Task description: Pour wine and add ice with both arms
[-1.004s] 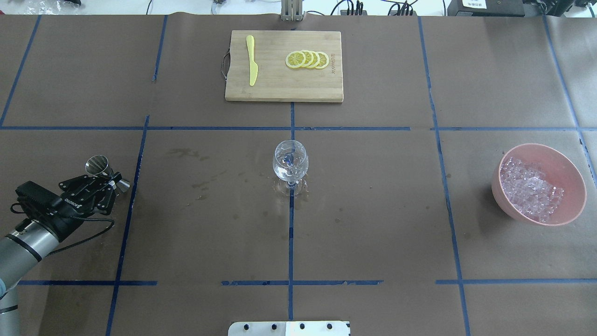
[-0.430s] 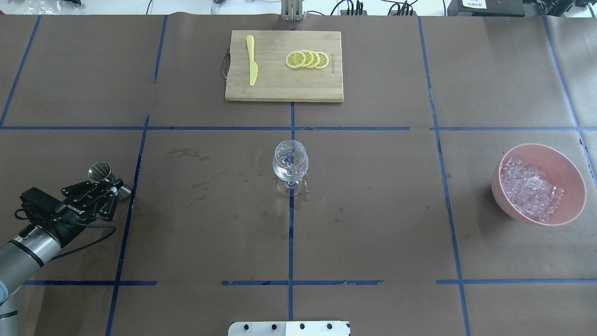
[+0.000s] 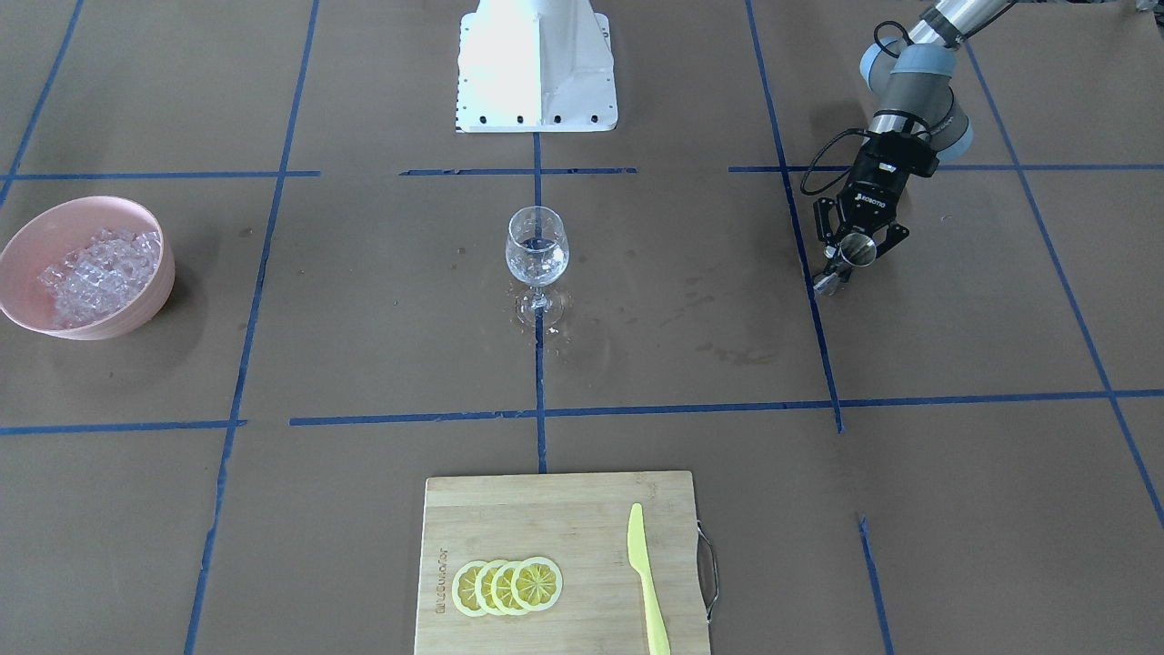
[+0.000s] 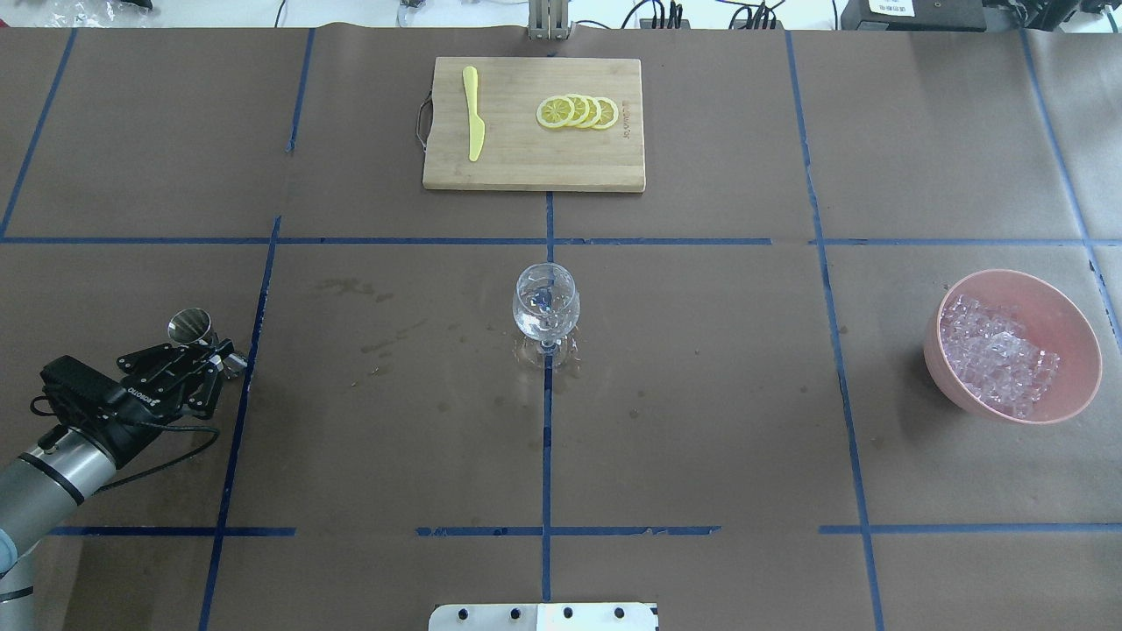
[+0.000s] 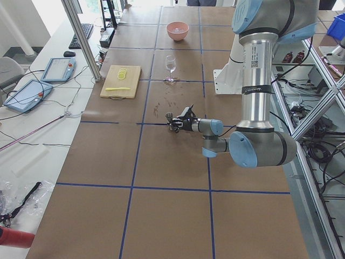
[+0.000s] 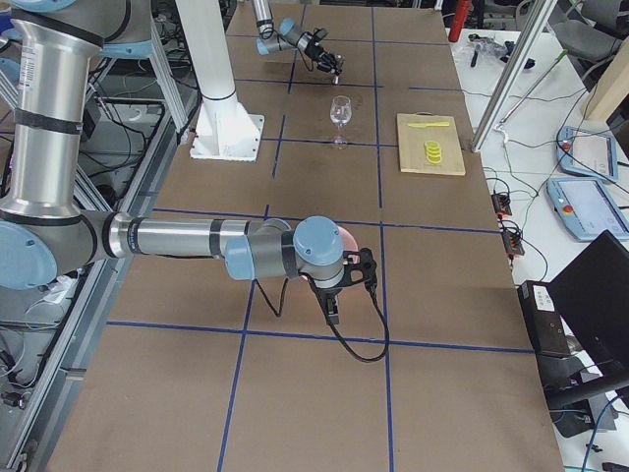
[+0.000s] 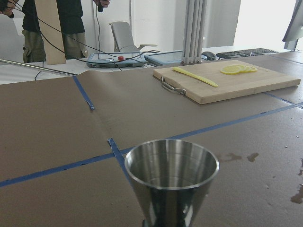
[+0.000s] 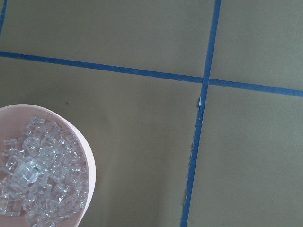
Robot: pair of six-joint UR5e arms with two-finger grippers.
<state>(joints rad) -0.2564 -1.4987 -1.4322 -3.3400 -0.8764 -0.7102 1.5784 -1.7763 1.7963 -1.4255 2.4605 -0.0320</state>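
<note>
The left hand (image 4: 213, 358) is low over the tabletop (image 4: 701, 394), near its left end, just beside a blue line (image 4: 257, 333). There is lots of bare room all around it. Nothing stands between it and the glass (image 4: 545, 302). Its two fingers are pinched on the thin middle of a shiny metal cup (image 4: 188, 325). The cup stands up straight with its wide mouth on top. I cannot tell if its foot touches the tabletop. The left arm (image 4: 44, 478) comes in from the near left corner.

The glass stands alone in the middle of the tabletop, on a blue line, well apart from the left hand. Small wet marks lie around its foot. By the far edge lies a wooden board (image 4: 526, 166) with a yellow knife (image 4: 473, 114) and a row of lemon slices (image 4: 578, 112).

The ice (image 4: 995, 355) is heaped in a pink bowl (image 4: 1074, 329) far to the right, well apart from the glass. The right hand (image 6: 362, 267) hangs near that bowl, a bit to its side. Only the side camera shows it, but it is wide open and holds nothing.
</note>
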